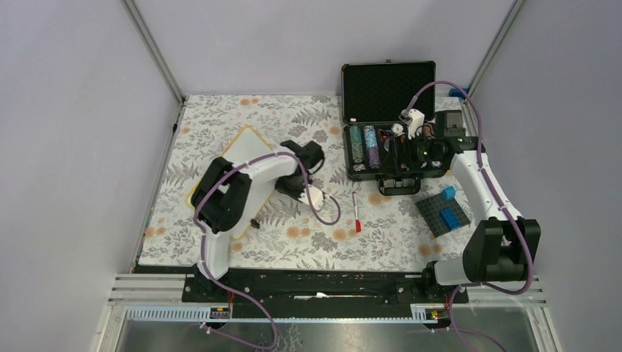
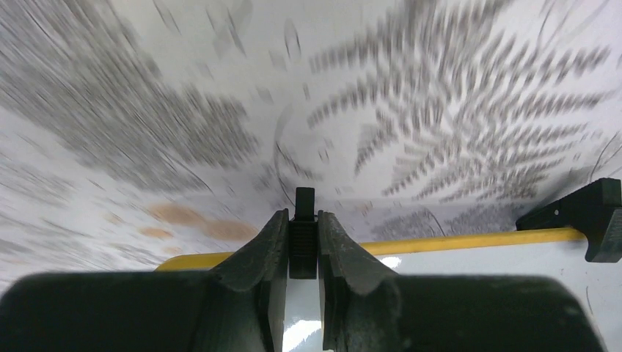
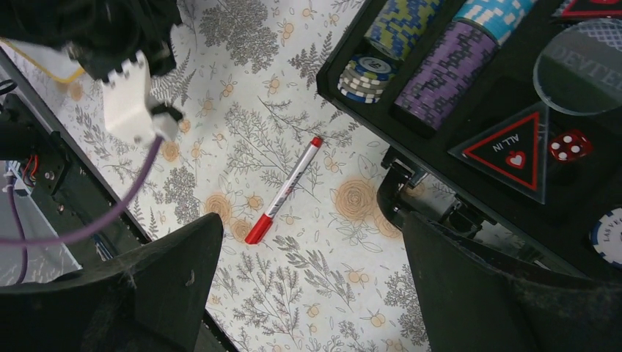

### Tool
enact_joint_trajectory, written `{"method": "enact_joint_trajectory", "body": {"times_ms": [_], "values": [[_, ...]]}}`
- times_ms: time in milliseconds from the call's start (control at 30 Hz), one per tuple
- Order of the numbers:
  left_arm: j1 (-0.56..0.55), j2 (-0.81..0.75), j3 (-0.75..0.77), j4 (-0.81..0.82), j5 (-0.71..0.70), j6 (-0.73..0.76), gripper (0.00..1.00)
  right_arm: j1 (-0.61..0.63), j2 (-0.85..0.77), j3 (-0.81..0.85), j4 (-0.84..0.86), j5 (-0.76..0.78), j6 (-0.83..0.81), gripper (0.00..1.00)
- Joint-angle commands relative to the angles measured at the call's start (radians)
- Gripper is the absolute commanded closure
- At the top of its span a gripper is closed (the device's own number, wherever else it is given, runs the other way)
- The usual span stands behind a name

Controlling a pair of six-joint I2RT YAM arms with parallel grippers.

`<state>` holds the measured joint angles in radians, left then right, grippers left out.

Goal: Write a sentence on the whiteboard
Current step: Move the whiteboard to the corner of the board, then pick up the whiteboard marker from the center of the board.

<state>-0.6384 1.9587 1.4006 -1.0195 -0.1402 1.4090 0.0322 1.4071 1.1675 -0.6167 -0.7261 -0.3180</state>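
One whiteboard (image 2: 477,260) lies under the left gripper (image 2: 302,215), its fingers closed on a small black piece at the board's rim.

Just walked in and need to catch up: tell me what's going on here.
Nothing is being written yet. The red marker lies on the flowered cloth, held by neither arm. The left gripper, fingers close together, is at the rim of the whiteboard. The right gripper hangs open by the poker chip case, facing the marker. The board's visible part looks blank.
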Motion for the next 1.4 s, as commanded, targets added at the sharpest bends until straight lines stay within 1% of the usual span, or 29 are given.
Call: {"method": "enact_joint_trajectory", "body": {"times_ms": [0,100,167,300,333,367,400,467,533,633,700,800,867,933,1000,1067,1133,1233,1300,1367], "values": [[-0.141,0.063,0.125,-0.062,0.037,-0.069,0.99,-0.025,-0.03,0.039,-0.023,-0.05,-0.013,0.0],[-0.23,0.118,0.206,-0.115,0.081,-0.124,1.0,-0.025,-0.04,0.036,-0.024,-0.052,-0.015,0.0],[-0.279,0.144,0.242,-0.14,0.108,-0.151,1.0,-0.066,-0.05,0.033,-0.026,-0.056,-0.016,0.0],[-0.331,0.175,0.269,-0.14,0.133,-0.186,1.0,-0.086,-0.068,0.028,-0.038,-0.063,-0.029,0.0],[-0.336,0.184,0.273,-0.14,0.133,-0.198,0.98,-0.09,-0.072,0.026,-0.039,-0.062,-0.031,0.0],[-0.337,0.189,0.276,-0.137,0.128,-0.207,0.94,-0.093,-0.075,0.023,-0.039,-0.06,-0.032,0.0],[-0.337,0.194,0.277,-0.131,0.12,-0.221,0.87,-0.095,-0.078,0.021,-0.039,-0.057,-0.033,0.0],[-0.337,0.191,0.279,-0.113,0.103,-0.248,0.69,-0.096,-0.085,0.018,-0.037,-0.047,-0.033,0.0],[-0.337,0.178,0.302,-0.113,0.108,-0.292,0.55,-0.097,-0.089,0.015,-0.037,-0.046,-0.033,0.0],[-0.337,0.146,0.373,-0.142,0.205,-0.347,0.37,-0.097,-0.091,0.015,-0.035,-0.057,-0.026,0.0],[-0.337,0.121,0.423,-0.165,0.26,-0.383,0.32,-0.097,-0.099,0.011,-0.033,-0.058,-0.015,0.0],[-0.329,0.07,0.473,-0.182,0.322,-0.436,0.28,-0.078,-0.121,-0.002,-0.05,-0.05,-0.01,0.01],[-0.302,0.024,0.49,-0.183,0.396,-0.477,0.23,-0.026,-0.138,-0.01,-0.075,0.017,-0.02,0.01],[-0.252,-0.021,0.505,-0.18,0.505,-0.524,0.21,0.039,-0.159,-0.033,-0.085,0.094,-0.025,0.02],[-0.201,-0.067,0.516,-0.178,0.592,-0.576,0.2,0.078,-0.162,-0.047,-0.109,0.111,-0.022,0.02],[-0.152,-0.123,0.496,-0.132,0.653,-0.641,0.19,0.094,-0.162,-0.068,-0.112,0.122,-0.002,0.03],[-0.09,-0.191,0.459,-0.054,0.715,-0.713,0.19,0.131,-0.166,-0.096,-0.093,0.144,0.022,0.04],[0.047,-0.301,0.408,0.111,0.797,-0.898,0.17,0.228,-0.159,-0.142,-0.04,0.238,0.08,0.05],[0.14,-0.366,0.37,0.26,0.855,-1.059,0.15,0.286,-0.132,-0.159,-0.005,0.306,0.125,0.06],[0.219,-0.426,0.317,0.411,0.893,-1.259,0.08,0.322,-0.094,-0.161,0.014,0.337,0.151,0.07]]}}
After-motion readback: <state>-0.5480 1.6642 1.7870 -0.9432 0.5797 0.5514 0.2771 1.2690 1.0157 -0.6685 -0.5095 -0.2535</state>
